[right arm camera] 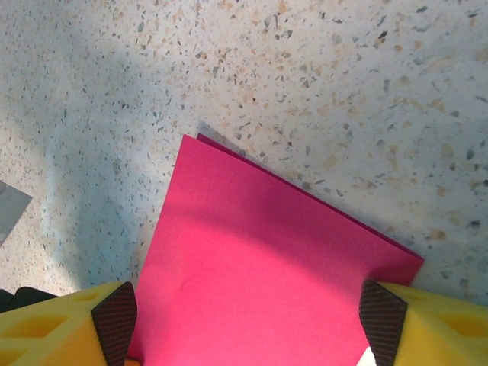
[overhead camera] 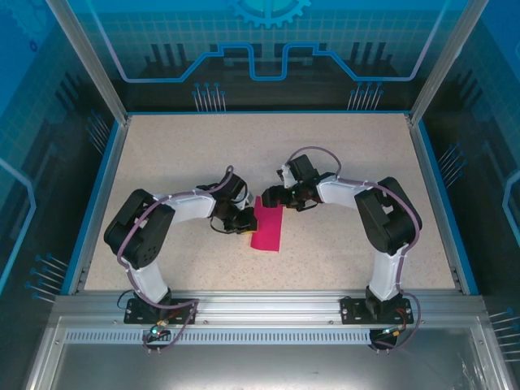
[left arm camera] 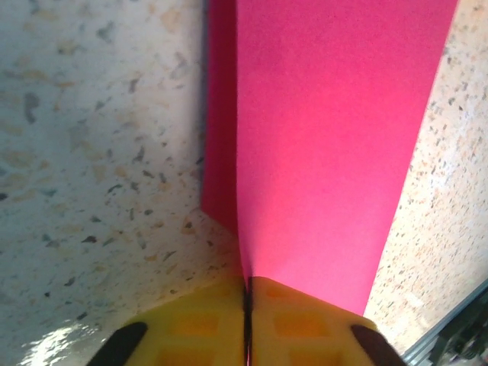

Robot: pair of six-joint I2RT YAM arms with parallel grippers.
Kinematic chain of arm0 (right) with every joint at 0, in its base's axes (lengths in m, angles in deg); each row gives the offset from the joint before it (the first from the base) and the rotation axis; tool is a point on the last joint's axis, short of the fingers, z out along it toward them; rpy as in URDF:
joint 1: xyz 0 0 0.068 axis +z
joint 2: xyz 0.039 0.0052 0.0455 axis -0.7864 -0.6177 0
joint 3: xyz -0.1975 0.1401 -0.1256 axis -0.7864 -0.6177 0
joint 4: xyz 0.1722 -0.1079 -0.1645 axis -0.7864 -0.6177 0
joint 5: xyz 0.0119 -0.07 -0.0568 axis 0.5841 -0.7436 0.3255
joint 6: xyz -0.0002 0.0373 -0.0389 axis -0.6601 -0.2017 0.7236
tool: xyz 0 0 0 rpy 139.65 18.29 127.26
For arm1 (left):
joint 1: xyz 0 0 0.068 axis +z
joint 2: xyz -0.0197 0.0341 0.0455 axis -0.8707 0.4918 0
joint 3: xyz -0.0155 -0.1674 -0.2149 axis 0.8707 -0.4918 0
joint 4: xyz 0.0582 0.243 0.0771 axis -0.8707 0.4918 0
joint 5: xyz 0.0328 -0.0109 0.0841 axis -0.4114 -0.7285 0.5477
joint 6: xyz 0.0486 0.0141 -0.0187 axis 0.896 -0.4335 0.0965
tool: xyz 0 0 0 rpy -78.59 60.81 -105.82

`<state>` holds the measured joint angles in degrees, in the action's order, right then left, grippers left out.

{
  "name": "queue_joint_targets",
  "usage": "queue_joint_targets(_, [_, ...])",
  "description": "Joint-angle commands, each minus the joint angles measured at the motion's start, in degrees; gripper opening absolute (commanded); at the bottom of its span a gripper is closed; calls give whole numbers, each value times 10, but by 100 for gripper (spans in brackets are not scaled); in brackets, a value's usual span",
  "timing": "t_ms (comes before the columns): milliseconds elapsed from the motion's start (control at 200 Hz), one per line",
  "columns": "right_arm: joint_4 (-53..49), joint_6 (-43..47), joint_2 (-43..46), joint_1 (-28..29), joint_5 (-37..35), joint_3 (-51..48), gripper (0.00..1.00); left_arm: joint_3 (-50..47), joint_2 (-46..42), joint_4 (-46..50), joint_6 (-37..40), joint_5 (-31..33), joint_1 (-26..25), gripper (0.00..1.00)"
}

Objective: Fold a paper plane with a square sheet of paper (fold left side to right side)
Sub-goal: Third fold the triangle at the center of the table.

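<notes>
My left gripper (left arm camera: 248, 301) pinches the paper (left arm camera: 328, 152); my right gripper (right arm camera: 248, 324) hangs spread. Tugging could skew the fold's edges.

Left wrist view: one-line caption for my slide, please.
Left gripper shut on the near edge of the folded pink paper, speckled table beneath.

Work surface — a speckled beige tabletop (overhead camera: 171, 154) bounded by a blue rim (overhead camera: 97, 207), an aluminium rail (overhead camera: 268, 302) along its near edge. Behind, a blue backdrop panel (overhead camera: 162, 32) bearing a gear emblem (overhead camera: 268, 10); small grey patch (right arm camera: 9, 210) on the left gripper.
</notes>
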<state>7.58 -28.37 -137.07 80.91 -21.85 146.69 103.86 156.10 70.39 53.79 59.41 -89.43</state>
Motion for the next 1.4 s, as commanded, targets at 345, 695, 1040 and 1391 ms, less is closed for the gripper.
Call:
queue_joint_targets(345, [36,149,339,91,-156,-245,94,-66,-54,-103,-126,-79,-5,0])
queue_joint_targets(695, [72,199,417,349,-388,-348,94,-90,-49,-156,-187,-130,-6,0])
queue_joint_targets(1040, [91,263,233,387,-461,-237,89,-91,-54,-146,-187,-131,-6,0])
queue_joint_targets(1391, [87,271,220,380,-436,-228,33,-85,-52,-139,-179,-133,-5,0])
